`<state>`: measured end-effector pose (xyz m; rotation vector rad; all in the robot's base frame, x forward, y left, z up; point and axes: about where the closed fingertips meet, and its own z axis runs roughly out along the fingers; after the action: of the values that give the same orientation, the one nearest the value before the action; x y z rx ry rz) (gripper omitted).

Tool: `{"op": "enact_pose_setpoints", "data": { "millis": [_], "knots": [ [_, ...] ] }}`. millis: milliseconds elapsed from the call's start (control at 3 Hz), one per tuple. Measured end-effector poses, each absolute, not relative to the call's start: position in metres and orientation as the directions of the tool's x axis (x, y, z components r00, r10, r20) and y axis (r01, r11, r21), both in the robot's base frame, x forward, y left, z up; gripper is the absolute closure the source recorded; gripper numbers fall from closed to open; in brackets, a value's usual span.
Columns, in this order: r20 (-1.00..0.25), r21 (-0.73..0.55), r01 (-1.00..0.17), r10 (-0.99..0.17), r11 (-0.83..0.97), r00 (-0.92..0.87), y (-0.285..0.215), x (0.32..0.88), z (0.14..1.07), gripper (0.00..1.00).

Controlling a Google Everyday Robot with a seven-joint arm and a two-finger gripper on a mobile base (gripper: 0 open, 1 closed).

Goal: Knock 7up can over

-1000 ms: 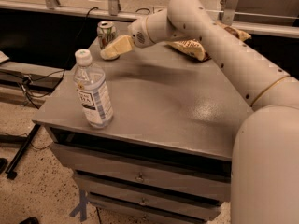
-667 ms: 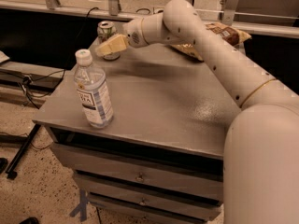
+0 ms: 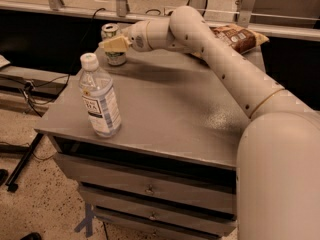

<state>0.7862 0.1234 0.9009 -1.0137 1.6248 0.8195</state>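
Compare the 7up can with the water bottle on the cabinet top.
The 7up can is short, opaque metal; the water bottle is taller, clear plastic. The can has a silver top, the bottle a white cap. The can stands at the far edge, the gripper right at it; the bottle stands near the front edge. Both are upright on the cabinet top.

Arm extended, gripper at upper left.
The white arm [image 3: 227, 71] rises from the bulky shoulder housing [image 3: 280, 174] at lower right and runs up and to the left as one straight link to a rounded elbow [image 3: 186, 21]. There it bends and runs nearly level. The wrist [image 3: 142, 35] carries the tan gripper [image 3: 114, 44], pointing left.
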Motion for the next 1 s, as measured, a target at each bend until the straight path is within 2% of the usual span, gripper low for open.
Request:
{"op": "enact_pose_setpoints", "data": {
  "millis": [333,667,1000],
  "knots": [
    [-0.968,0.002,-0.901,-0.224,0.434,-0.110,0.099,0.790,0.914,0.65],
    [-0.961,-0.073,-0.896,-0.272,0.437,-0.054,0.055,0.783,0.948,0.87],
    [-0.921,-0.112,-0.906,-0.386,0.407,-0.060,-0.003,0.754,0.965,1.00]
  ]
}}
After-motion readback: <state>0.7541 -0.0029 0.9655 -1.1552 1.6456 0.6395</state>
